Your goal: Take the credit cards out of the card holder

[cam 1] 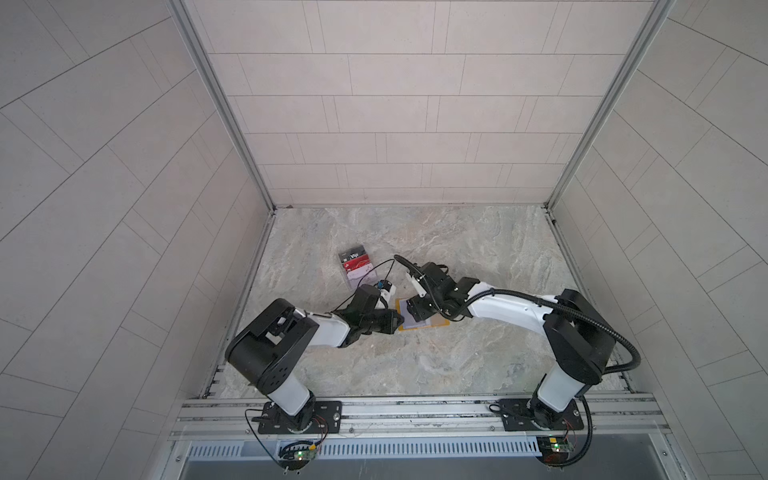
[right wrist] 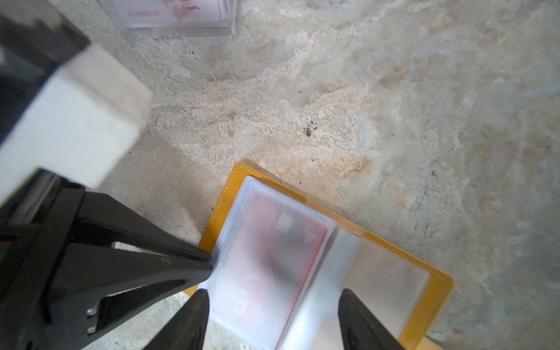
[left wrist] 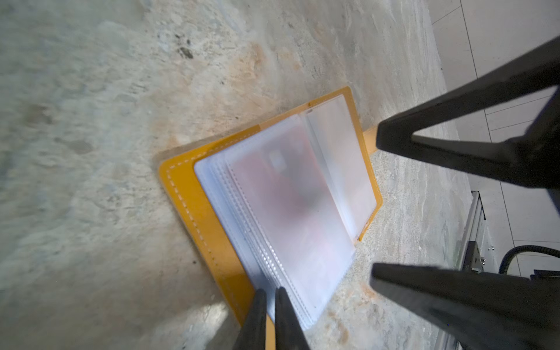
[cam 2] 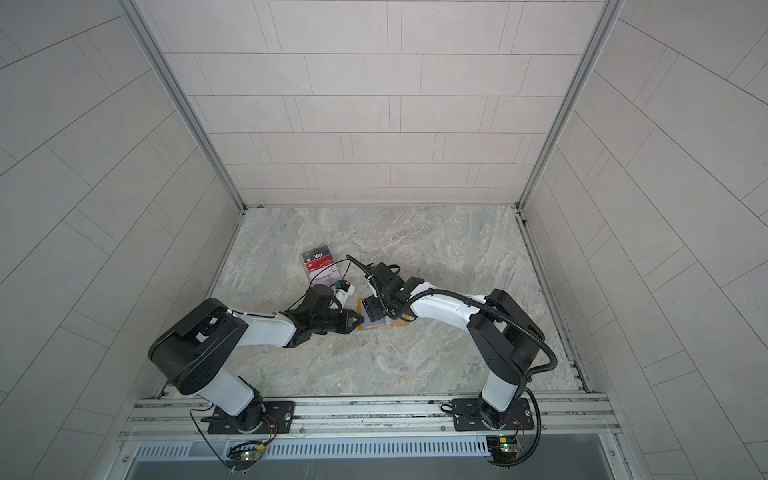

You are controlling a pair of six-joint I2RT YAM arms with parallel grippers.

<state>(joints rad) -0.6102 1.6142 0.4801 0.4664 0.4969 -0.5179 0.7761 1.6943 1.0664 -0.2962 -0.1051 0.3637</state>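
i count one card holder (left wrist: 209,230), lying open near the middle of the worktop (cam 1: 478,257), sleeves facing up. my left gripper (left wrist: 270,295) has its jaws almost together, pinching the edge of the sleeve stack on the holder's left side. my right gripper (right wrist: 272,292) stands open, two fingers spread over the top sleeve, gripping nothing. through that sleeve i see one red credit card (right wrist: 281,251), blurred. nearer the worktop's left edge stands one clear box (cam 1: 352,280) with three cards: one black vip card (cam 1: 353,254), one red card (cam 1: 358,262), one pale card (cam 1: 360,272)
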